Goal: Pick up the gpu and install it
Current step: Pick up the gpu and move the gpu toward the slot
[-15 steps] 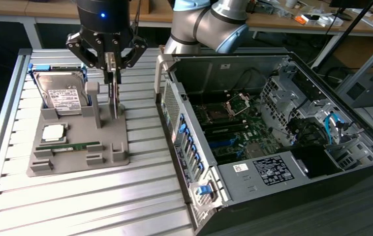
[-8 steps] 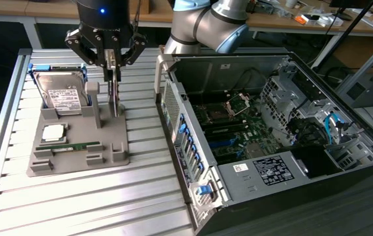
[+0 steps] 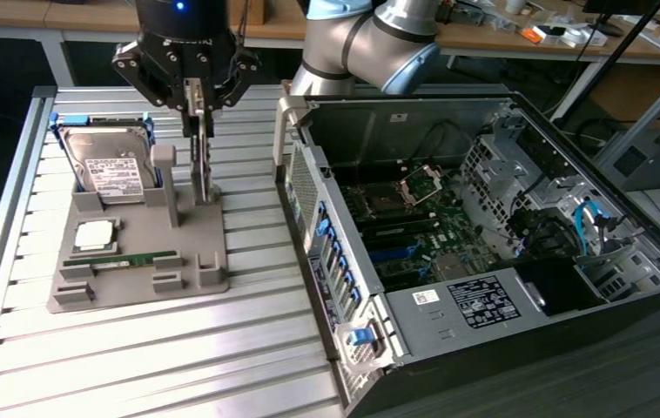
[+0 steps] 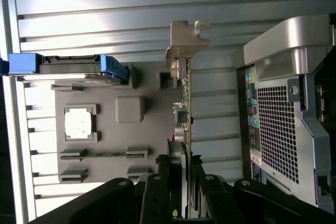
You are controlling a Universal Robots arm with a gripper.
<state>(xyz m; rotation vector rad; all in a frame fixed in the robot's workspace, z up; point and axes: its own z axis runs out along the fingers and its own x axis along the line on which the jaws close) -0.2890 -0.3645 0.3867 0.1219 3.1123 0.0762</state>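
The slatted metal table [image 3: 23,287] is on the exterior view's left. A gray holder [image 3: 144,280] lies on it. At the far left end of the holder, a silver hard drive [image 3: 111,170] leans in a blue frame. Just below it sits a square shiny chip [image 3: 96,234]. Next to the chip lies a thin green memory stick [image 3: 121,259].

On the right side of the holder, the gpu [image 3: 201,170] stands straight up on its thin edge. Its bottom edge is at the holder's slot. I cannot tell if it is lifted off.

The black gripper [image 3: 197,117] hangs right above the card. Its jaws are closed on the card's top edge. In the wrist view, the dark fingers [image 4: 176,155] press on both sides of the card, and its silver end bracket [image 4: 184,38] sticks out at the far end.

On the exterior view's right, the open computer case [image 3: 333,252] lies on its side. The green main board [image 3: 423,228] shows inside.
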